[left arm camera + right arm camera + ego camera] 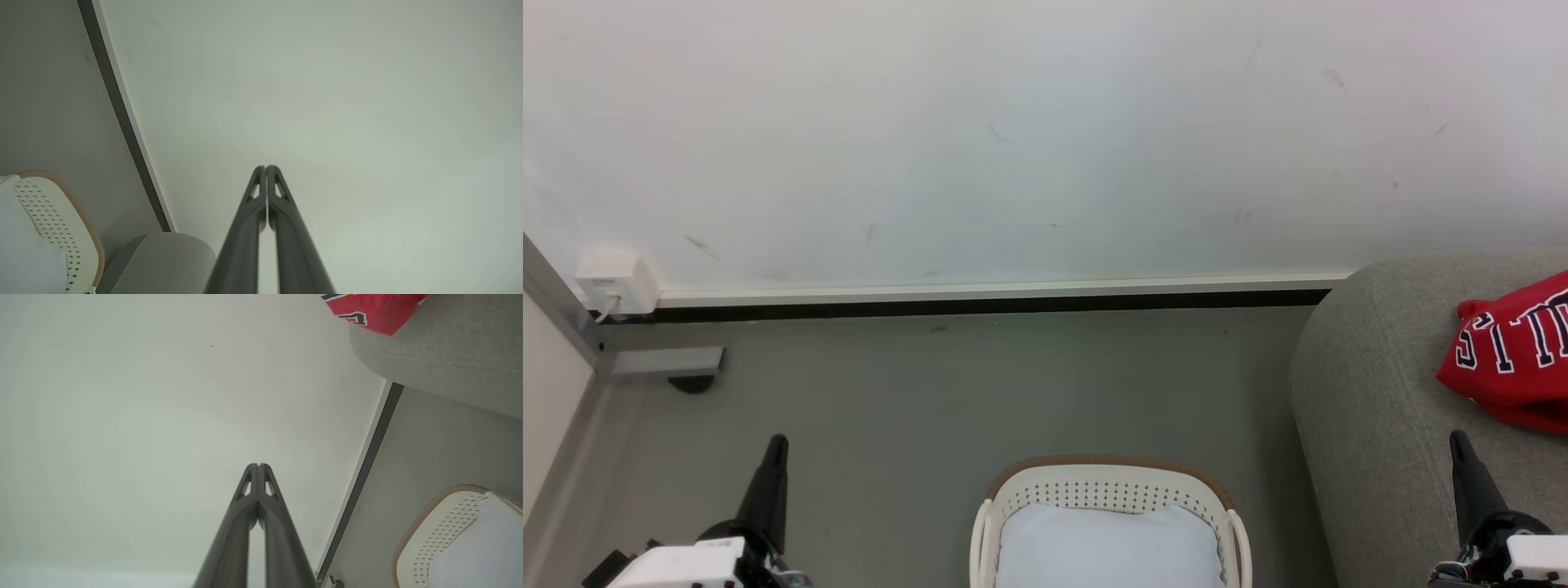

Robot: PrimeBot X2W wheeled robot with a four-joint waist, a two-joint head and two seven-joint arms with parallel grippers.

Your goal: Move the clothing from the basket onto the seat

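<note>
Left gripper (777, 447): nearest item, lower left of the head view; its two dark fingers are pressed together tip to tip, holding nothing, and point toward the wall. Right gripper (1459, 445): lower right, likewise closed and empty, seen against the grey upholstery. Basket (1107, 464): between the two grippers on the floor (931, 384), cream with perforated sides and a brown rim. The visible part of its interior holds a plain white pad (1107, 543) and nothing red; its near end is cut off by the frame edge. Seat (1372, 392): light grey sofa with a rounded corner, just to the right of the basket and apart from it. Clothing (1515, 355): red jersey with block lettering, lying bunched on the seat cushion beyond the right gripper and partly past the frame's right edge; neither gripper touches it. Skirting (996, 290) and small socket box (615, 282): at the foot of the wall. Wall (1013, 139): pale, scuffed, farthest. Status, as a judgement: the transfer looks done, with the jersey on the seat and out of the basket. Little appears left beyond checking the basket's hidden near end.
</note>
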